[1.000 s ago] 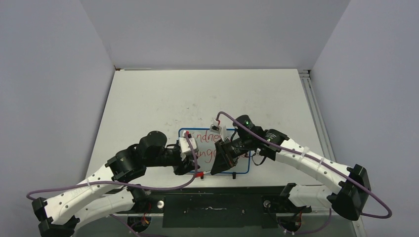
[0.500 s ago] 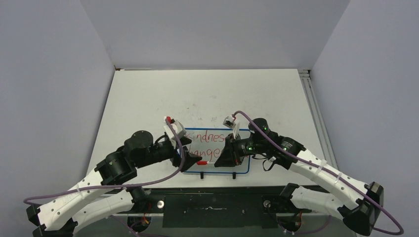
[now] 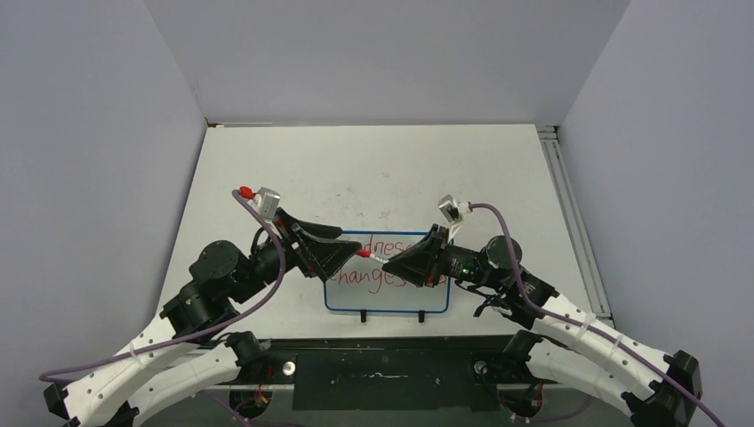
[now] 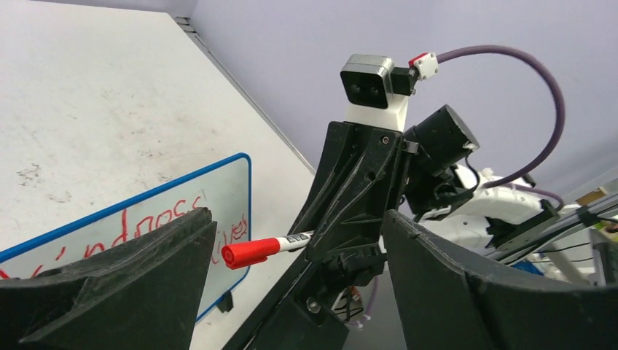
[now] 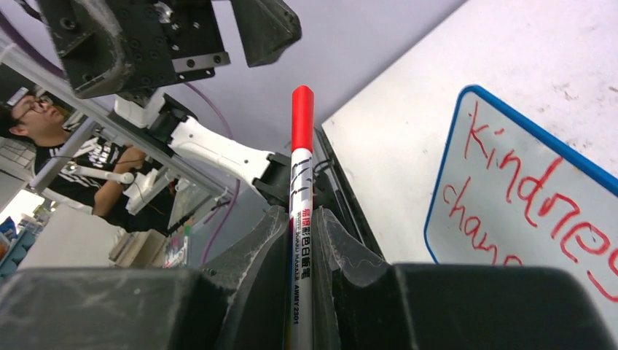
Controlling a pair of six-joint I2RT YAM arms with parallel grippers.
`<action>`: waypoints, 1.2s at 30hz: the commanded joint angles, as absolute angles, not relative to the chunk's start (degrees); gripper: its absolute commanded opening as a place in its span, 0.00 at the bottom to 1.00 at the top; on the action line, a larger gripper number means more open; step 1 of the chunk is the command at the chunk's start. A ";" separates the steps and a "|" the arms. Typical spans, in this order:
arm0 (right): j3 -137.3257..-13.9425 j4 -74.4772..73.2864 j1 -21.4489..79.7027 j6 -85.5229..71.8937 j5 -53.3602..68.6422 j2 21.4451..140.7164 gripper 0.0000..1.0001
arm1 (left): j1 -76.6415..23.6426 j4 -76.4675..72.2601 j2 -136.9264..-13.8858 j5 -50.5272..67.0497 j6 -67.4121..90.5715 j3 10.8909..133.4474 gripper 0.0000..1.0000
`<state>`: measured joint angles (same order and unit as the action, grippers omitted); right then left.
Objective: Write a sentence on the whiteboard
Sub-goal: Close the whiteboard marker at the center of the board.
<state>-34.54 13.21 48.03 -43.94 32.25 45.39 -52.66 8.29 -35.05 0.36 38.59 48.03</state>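
Top external view: the whiteboard [image 3: 389, 299] stands upright on the table [image 3: 356, 169] toward the near edge, between the two arms, with its two black feet under the bottom long edge. Red handwriting covers its upper part. The left claw [image 3: 345, 253] is spread wide and grasps nothing. The right claw [image 3: 397, 262] faces it and is clenched on a marker [image 3: 370, 255], whose red cap points at the left claw. Both claws overlap the board's top edge in this view.

Left wrist view: you see the two left fingers [image 4: 109, 284] set well apart. The marker's capped end sits in the gap between them, nearer the finger on the left of the frame. You cannot tell whether it touches that finger.

Right wrist view: the right fingers [image 5: 266, 244] press on the marker barrel from both sides, cap outward. The board stands below, to the right of the frame.
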 commanded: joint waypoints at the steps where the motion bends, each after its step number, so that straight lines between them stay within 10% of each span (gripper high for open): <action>1: -32.90 30.71 48.27 -48.02 32.17 44.76 0.05 | -52.15 3.39 -35.46 -0.67 43.39 47.97 0.83; 14: -30.51 40.19 48.56 -51.51 32.95 45.72 0.05 | -51.38 -1.42 -37.95 4.49 46.15 47.01 0.78; 36: -27.73 48.91 48.60 -55.89 33.49 49.51 0.05 | -51.35 -7.04 -37.61 5.44 48.16 44.95 0.17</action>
